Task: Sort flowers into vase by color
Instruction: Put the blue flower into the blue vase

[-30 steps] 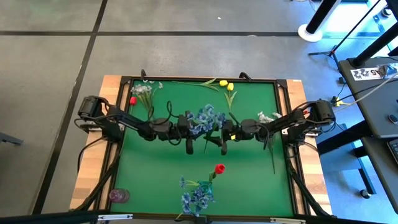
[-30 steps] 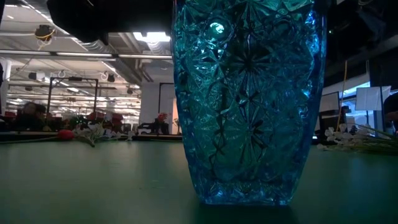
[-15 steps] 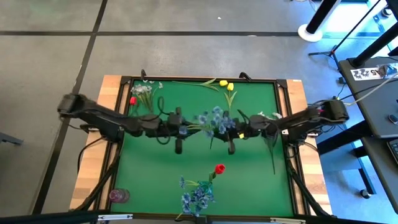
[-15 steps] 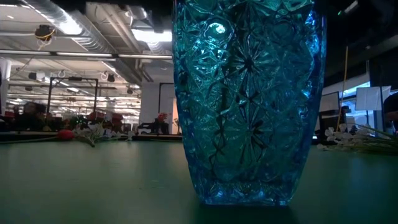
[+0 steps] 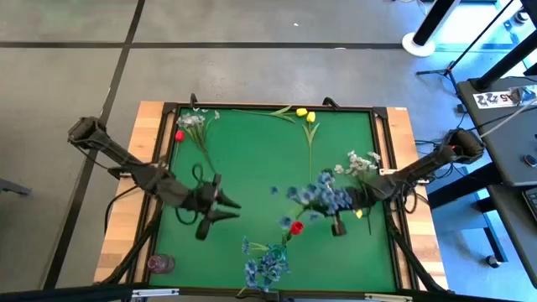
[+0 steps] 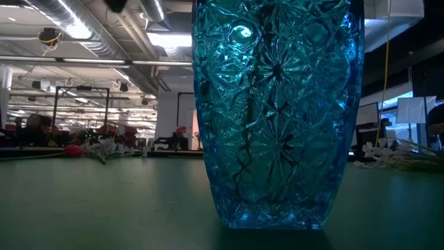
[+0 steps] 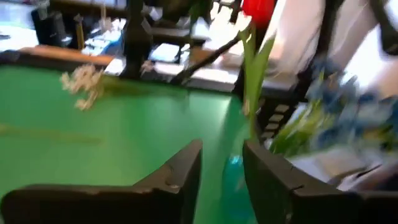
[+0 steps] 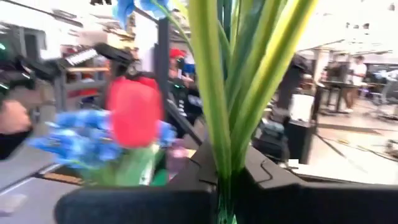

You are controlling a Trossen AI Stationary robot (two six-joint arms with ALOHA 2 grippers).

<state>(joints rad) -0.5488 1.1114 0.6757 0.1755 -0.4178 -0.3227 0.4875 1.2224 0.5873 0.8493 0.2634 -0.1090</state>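
Green matting (image 5: 252, 168) covers the table inside a dark frame, with wooden boards showing at both side edges and a grey floor around it. At the near edge, toward the middle, stands a cut-glass blue vase (image 6: 277, 111) that fills the low view; from above it holds blue flowers (image 5: 266, 267) and a red tulip (image 5: 295, 227) that leans away from the near edge. The right gripper (image 5: 346, 201) hangs over the right half of the mat, its fingers clamped on the green stalks of a bushy blue bunch (image 5: 323, 195), whose blossoms spread toward the middle, just beyond the red tulip. The left gripper (image 5: 225, 204) sits over the left half of the mat, fingers (image 7: 180, 171) parted by a narrow gap and holding nothing. Along the far edge lie two yellow tulips (image 5: 305, 115) near the middle, and a white spray (image 5: 195, 122) with another red tulip (image 5: 179, 135) by the far left corner. More white blossoms (image 5: 361, 161) lie near the right edge. A small pink cup (image 5: 159, 264) sits in the near left corner of the mat.
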